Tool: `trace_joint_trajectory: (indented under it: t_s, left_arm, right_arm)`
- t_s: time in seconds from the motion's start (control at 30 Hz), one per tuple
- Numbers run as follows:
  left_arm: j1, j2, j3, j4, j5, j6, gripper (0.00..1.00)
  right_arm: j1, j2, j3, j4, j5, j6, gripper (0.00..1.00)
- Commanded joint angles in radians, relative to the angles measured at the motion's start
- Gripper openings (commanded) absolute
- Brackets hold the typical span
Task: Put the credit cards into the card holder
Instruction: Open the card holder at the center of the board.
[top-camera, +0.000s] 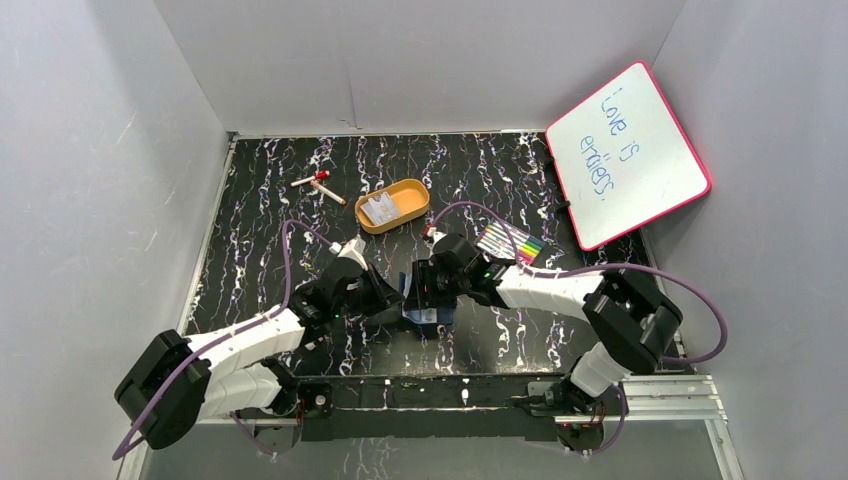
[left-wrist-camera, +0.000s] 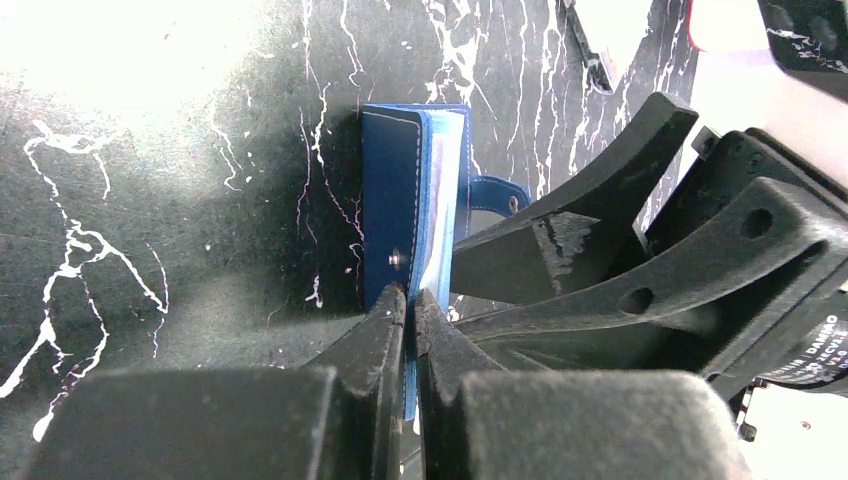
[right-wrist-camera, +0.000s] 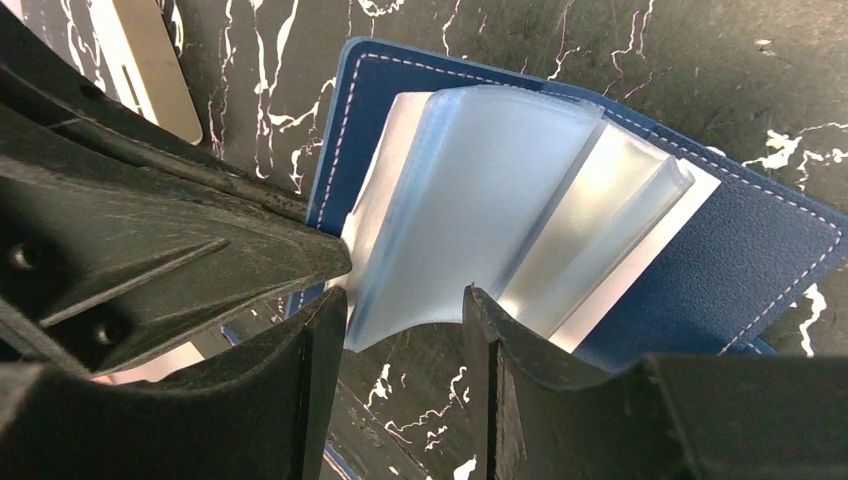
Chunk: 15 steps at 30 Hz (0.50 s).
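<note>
Closest to the left wrist lens: left gripper, pressed together on the near edge of the card holder, pinching its navy cover. Holds that cover lifted off the black marbled tabletop, with the snap tab poking out on the far side. Just beside it, right gripper, spread, with the clear blue-tinted sleeves fanned out between its fingertips. Hard to say whether either fingertip actually presses on them. Other cover held up off the tabletop behind the sleeves. Seen from above, card holder held near the tabletop's near-centre, between the two arms. Farther back, orange oval tray, with the credit cards lying pale inside it, well apart from the card holder. Striped marker pack to the right of the tray, two loose pens to its left, whiteboard leaning at the far right corner.
</note>
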Motion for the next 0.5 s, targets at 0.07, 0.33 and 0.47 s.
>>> trace_joint_trajectory:
  t_s: [0.07,0.33,0.47]
  left_arm:
    - [-0.005,-0.044,0.007,0.001,-0.017,0.008,0.00]
    - [-0.004,-0.044,0.007,-0.016,-0.032,0.011,0.00]
    - [-0.005,-0.033,0.019,-0.044,-0.036,0.008,0.00]
  right_arm:
    - [0.012,0.033,0.049,-0.007,0.015,-0.017,0.51]
    - [0.014,-0.020,0.009,0.019,0.017,-0.019,0.55]
    - [0.017,-0.093,-0.032,0.051,0.015,-0.064,0.63]
